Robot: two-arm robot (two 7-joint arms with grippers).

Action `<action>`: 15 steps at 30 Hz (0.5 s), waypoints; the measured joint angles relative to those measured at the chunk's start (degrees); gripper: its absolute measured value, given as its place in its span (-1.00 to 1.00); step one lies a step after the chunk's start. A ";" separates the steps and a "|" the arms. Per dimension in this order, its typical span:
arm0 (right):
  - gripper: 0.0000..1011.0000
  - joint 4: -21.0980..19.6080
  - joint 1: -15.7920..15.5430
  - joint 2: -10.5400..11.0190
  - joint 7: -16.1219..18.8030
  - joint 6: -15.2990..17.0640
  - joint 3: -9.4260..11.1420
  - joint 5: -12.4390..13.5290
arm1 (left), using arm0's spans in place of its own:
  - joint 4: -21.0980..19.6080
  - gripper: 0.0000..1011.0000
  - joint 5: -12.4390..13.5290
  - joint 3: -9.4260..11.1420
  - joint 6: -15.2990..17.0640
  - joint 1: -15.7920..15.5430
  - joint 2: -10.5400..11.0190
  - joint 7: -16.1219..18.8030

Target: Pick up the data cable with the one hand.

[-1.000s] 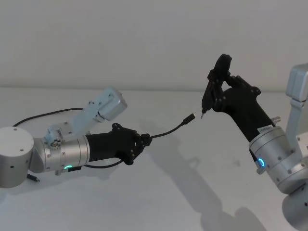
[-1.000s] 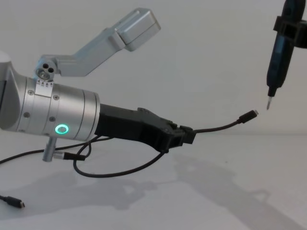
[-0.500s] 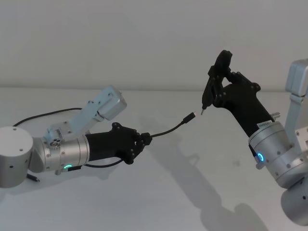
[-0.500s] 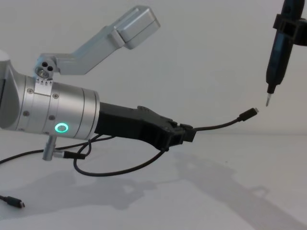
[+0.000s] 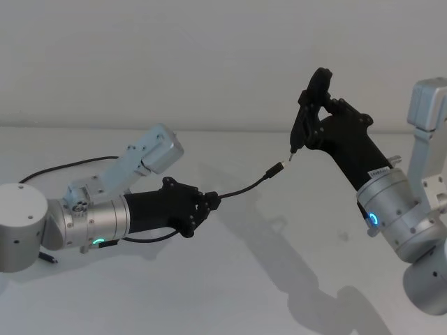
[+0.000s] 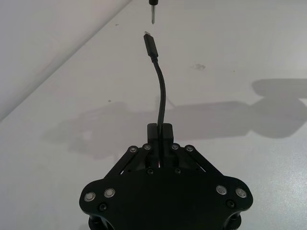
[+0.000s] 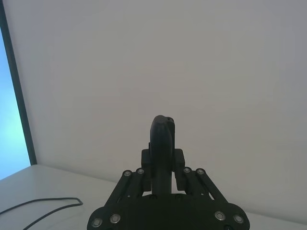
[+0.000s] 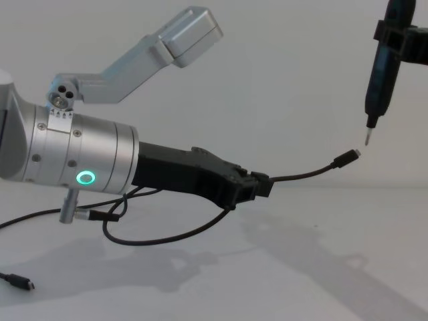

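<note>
The white worktop (image 5: 230,279) spreads under both my arms, and neither claw touches it. My left claw (image 5: 209,204) is raised above it and reaches forward, clamped tight on the cable (image 5: 244,190) a little way back from its free end. Ahead of this claw the cord arches up and out through the air to a small plug (image 5: 277,169) with a metal tip. Behind the claw the cord droops in a loop beneath my wrist and trails away across the worktop. In the left wrist view the cord (image 6: 161,93) rises straight out from between the closed fingers (image 6: 166,133), and the plug (image 6: 147,39) sits just short of a thin metal point.

My right claw (image 5: 312,112) is held higher, well apart from the left one and above and beyond the plug. It is closed around a slim black pen-like tool (image 5: 303,125), which hangs below it with its tip pointing down. From the chest the tool (image 8: 378,70) ends just above the plug (image 8: 348,157), near it but with a small gap between them.

A second plug (image 8: 21,283) lies flat on the worktop, low down behind the left claw.
</note>
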 joint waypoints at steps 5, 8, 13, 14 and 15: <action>-0.46 0.72 0.66 -0.25 0.32 0.09 -0.06 -0.23 | -0.01 -0.90 0.00 0.00 0.00 0.00 0.00 0.00; -0.46 1.09 1.00 -0.42 0.51 0.19 -0.08 -0.39 | -0.01 -0.90 0.00 0.00 0.00 0.00 0.00 0.00; -0.46 1.62 1.45 -0.75 0.67 0.40 -0.13 -0.65 | -0.01 -0.90 0.00 0.00 0.00 0.00 0.00 -0.01; -0.46 1.67 1.49 -0.79 0.68 0.43 -0.14 -0.69 | -0.01 -0.90 0.01 0.00 0.00 0.00 0.00 -0.01; -0.46 1.74 1.53 -0.82 0.69 0.45 -0.14 -0.76 | -0.01 -0.90 0.01 0.00 0.00 0.00 0.00 -0.01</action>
